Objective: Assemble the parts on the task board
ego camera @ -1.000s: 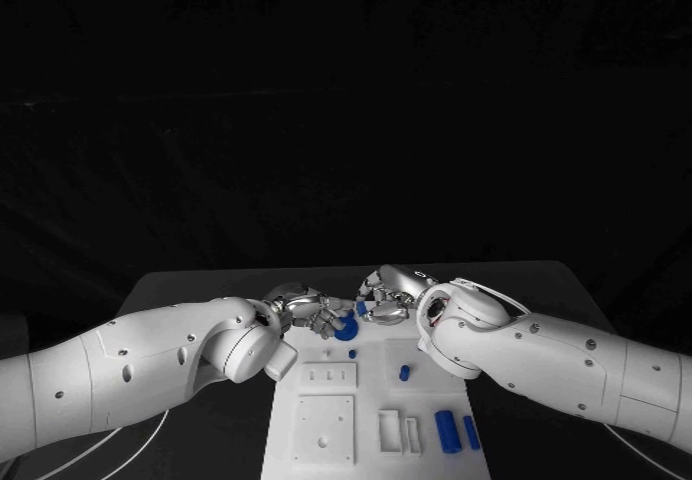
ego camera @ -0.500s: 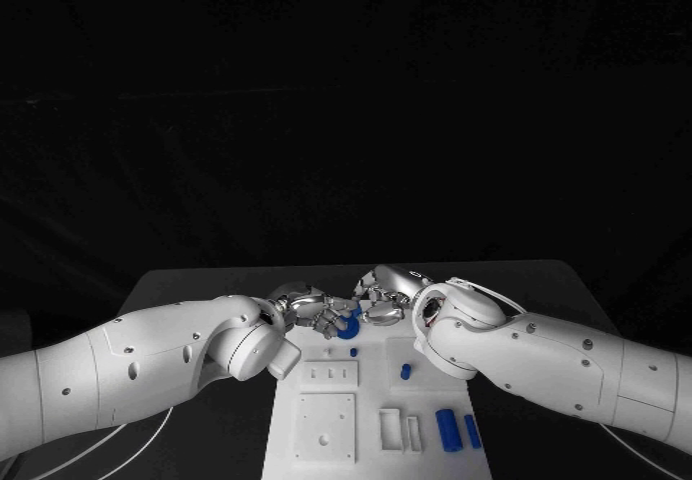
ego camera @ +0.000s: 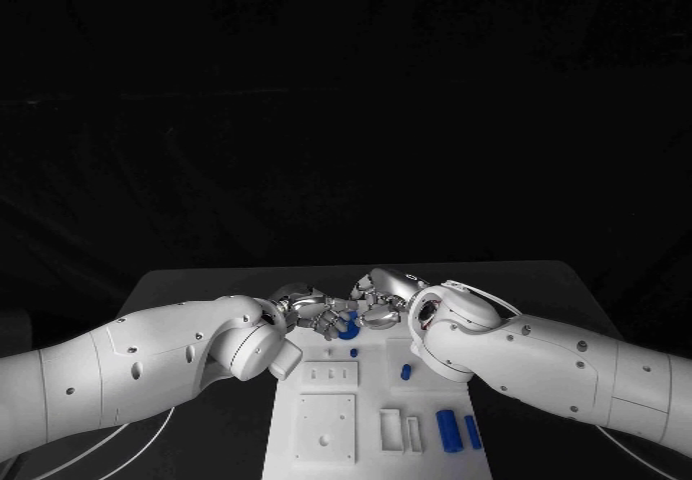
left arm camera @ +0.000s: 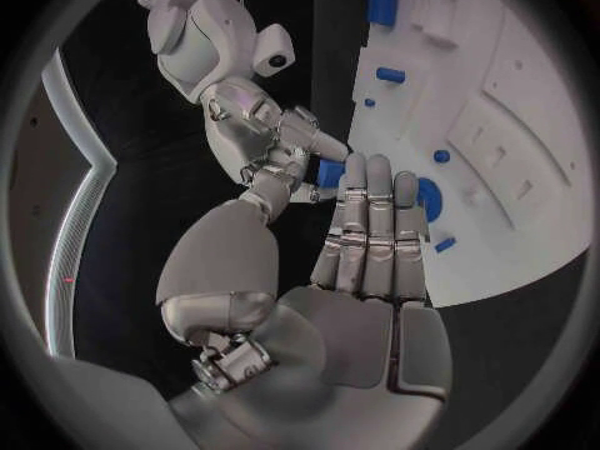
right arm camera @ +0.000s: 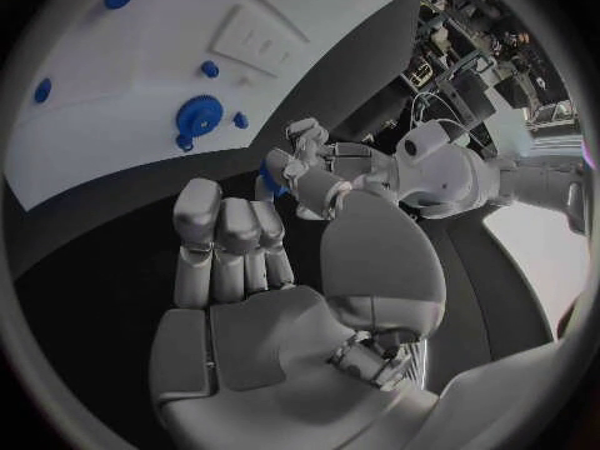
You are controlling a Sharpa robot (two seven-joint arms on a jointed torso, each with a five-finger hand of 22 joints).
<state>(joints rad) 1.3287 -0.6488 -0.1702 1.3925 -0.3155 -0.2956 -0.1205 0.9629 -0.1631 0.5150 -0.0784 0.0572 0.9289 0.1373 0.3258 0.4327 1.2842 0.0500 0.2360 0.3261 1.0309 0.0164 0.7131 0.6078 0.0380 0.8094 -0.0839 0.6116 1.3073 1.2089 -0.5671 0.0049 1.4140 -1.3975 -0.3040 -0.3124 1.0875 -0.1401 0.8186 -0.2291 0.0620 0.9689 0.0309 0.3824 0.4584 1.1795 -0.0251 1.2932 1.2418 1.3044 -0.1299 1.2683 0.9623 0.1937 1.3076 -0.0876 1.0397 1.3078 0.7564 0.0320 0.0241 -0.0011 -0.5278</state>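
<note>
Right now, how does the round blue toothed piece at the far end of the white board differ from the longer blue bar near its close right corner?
The blue gear is a round disc with teeth; the blue bar is long and straight. The gear lies at the far end of the task board; the bar lies at the near right corner, beside a second bar. Both are blue and rest on the board.
</note>
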